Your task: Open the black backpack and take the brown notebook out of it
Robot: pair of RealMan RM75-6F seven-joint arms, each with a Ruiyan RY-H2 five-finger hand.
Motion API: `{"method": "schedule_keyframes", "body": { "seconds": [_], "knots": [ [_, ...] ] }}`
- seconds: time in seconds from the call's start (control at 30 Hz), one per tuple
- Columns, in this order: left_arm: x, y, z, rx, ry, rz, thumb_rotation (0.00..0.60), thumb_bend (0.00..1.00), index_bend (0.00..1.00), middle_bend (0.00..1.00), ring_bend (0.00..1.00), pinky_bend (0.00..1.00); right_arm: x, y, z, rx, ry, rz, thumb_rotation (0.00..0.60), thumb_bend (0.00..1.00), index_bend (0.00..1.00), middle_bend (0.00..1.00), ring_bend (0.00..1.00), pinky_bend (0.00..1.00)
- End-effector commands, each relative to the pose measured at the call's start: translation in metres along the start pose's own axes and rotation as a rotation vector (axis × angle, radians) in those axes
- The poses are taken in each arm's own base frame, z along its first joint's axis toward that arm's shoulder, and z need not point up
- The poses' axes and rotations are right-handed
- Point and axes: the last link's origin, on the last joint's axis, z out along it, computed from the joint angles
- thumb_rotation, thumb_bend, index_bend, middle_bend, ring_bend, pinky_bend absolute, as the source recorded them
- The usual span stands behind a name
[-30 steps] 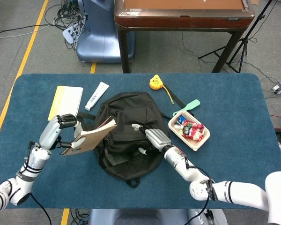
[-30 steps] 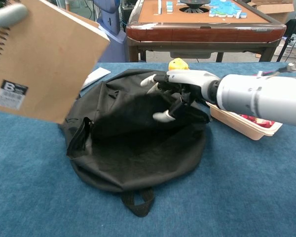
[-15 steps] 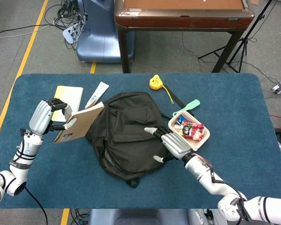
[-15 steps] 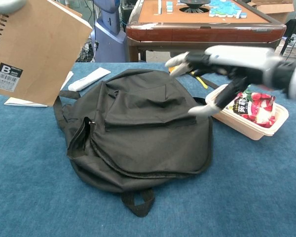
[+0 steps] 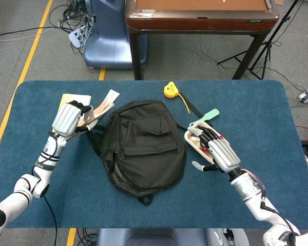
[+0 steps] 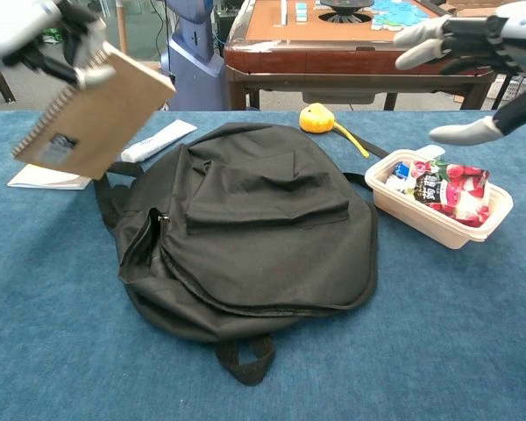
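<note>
Notebook [image 6: 92, 110], one, is gripped by the left hand [image 5: 69, 119] and now carried left of the single black backpack [image 5: 142, 148]; right hand [image 5: 220, 154], withdrawn, is spread, empty.

The soft black fabric backpack [image 6: 245, 237] lies flat on the blue tabletop [image 6: 438, 333], front pocket facing up, its carry loop toward me and its shoulder straps trailing out at the far side. A side zipper gapes slightly on its left flank. The brown spiral-bound notebook [image 6: 92, 114] with a plain kraft cover and a small white label is out of the bag, tilted in the air in my left fingers [image 6: 88, 74], above the tabletop just left of the backpack.
</note>
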Motion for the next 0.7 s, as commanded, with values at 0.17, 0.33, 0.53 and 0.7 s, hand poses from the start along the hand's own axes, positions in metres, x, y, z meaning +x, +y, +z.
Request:
{"method": "schedule_keyframes", "body": {
  "seconds": [0.17, 0.33, 0.53, 0.7],
  "knots": [
    [-0.042, 0.04, -0.025, -0.004, -0.268, -0.049, 0.6, 0.28, 0.43, 0.51, 0.5, 0.56, 0.009, 0.008, -0.007, -0.041, 0.03, 0.019, 0.6, 0.26, 0.0, 0.11, 0.01, 0.08],
    [-0.029, 0.065, -0.04, 0.046, -0.377, -0.167, 0.6, 0.25, 0.17, 0.28, 0.33, 0.49, 0.015, 0.017, -0.013, -0.081, 0.048, 0.01, 0.6, 0.26, 0.0, 0.11, 0.01, 0.08],
    [-0.004, 0.076, -0.058, 0.065, -0.389, -0.217, 0.6, 0.22, 0.08, 0.17, 0.23, 0.4, 0.024, 0.033, -0.023, -0.147, 0.08, -0.005, 0.6, 0.26, 0.0, 0.12, 0.01, 0.08],
    [0.015, 0.063, -0.078, 0.116, -0.346, -0.197, 0.6, 0.22, 0.08, 0.16, 0.23, 0.37, 0.031, 0.051, -0.039, -0.222, 0.104, -0.054, 0.6, 0.26, 0.0, 0.13, 0.01, 0.08]
  ]
}}
